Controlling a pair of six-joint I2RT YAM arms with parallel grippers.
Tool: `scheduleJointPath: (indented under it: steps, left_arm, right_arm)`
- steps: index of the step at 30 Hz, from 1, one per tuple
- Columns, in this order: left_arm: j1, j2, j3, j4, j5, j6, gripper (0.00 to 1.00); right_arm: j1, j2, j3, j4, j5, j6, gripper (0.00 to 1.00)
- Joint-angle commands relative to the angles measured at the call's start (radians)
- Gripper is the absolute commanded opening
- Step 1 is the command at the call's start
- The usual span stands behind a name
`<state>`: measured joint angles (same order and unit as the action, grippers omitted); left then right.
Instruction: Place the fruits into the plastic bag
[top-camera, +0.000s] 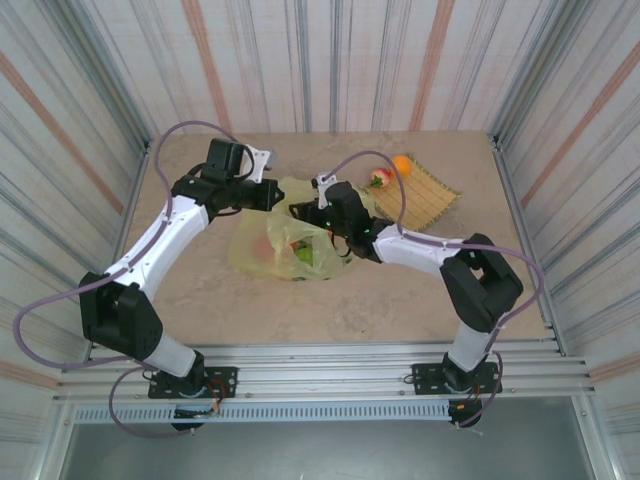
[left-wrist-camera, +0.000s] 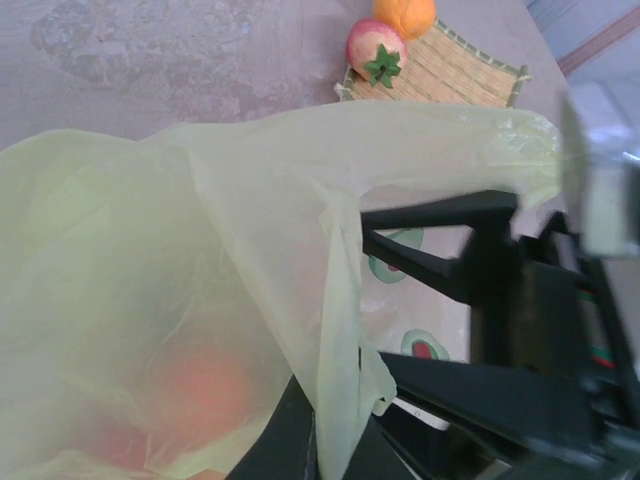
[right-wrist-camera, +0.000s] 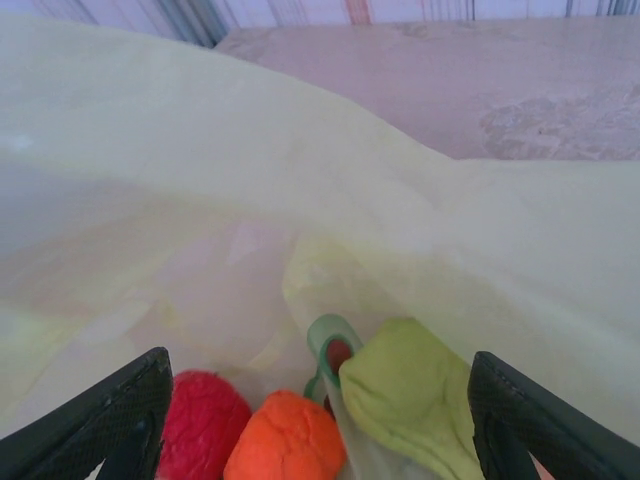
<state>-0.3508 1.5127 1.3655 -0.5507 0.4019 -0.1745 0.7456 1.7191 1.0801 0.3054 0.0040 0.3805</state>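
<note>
**Figure. The bagging station as I viewed it from the remote console, near edge to far.**

Nearest me, both arms rose from their bases at the near edge of the worktop (top-camera: 210, 310). The left arm (top-camera: 165, 235) reached forward and inward. The right arm (top-camera: 440, 250) folded at its elbow and pointed back toward the middle.

At mid-worktop lay the plastic bag (top-camera: 262, 262), translucent, yellow-green and crinkled, with its far edge lifted. The left jaws were closed on that far rim, pinching the film. From the left wrist I saw the film drawn into a taut band across the view.

The right jaws stood wide open inside the mouth of the bag and gripped nothing. In the right wrist view their two dark fingers (right-wrist-camera: 110, 420) flanked three fruits lying in the bag below them:
- a red fruit (right-wrist-camera: 205, 420);
- an orange fruit (right-wrist-camera: 285, 445) touching it;
- a green fruit (right-wrist-camera: 415, 400) just beside the orange one, partly veiled by a fold of film.

From overhead I could make out orange and green patches through the wall of the bag.

Beyond the bag, toward the far right of the worktop, lay the woven mat (top-camera: 435, 195). Two fruits lay outside the bag. A pinkish-red fruit (top-camera: 380, 178) with a green leafy cap sat at the mat's left corner, and a second orange fruit (top-camera: 402, 165) sat just beside it, farther back.

Striped walls (top-camera: 330, 60) enclosed the worktop on three sides.
</note>
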Motion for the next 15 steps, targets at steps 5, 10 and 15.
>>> scheduleJointPath:
  steps: [5, 10, 15]
  left_arm:
    - [0.031, -0.033, -0.013, 0.025, 0.035, -0.033, 0.00]
    - [0.037, -0.035, -0.014, 0.028, 0.034, -0.031, 0.00]
    - [0.041, -0.040, -0.022, 0.042, 0.040, -0.039, 0.00]
  right_arm:
    - [-0.021, -0.195, -0.102, -0.080, -0.101, -0.084, 0.73]
    - [-0.042, -0.318, -0.107, -0.251, 0.054, -0.146, 0.72]
    - [-0.096, -0.470, -0.155, -0.284, 0.081, -0.204, 0.75]
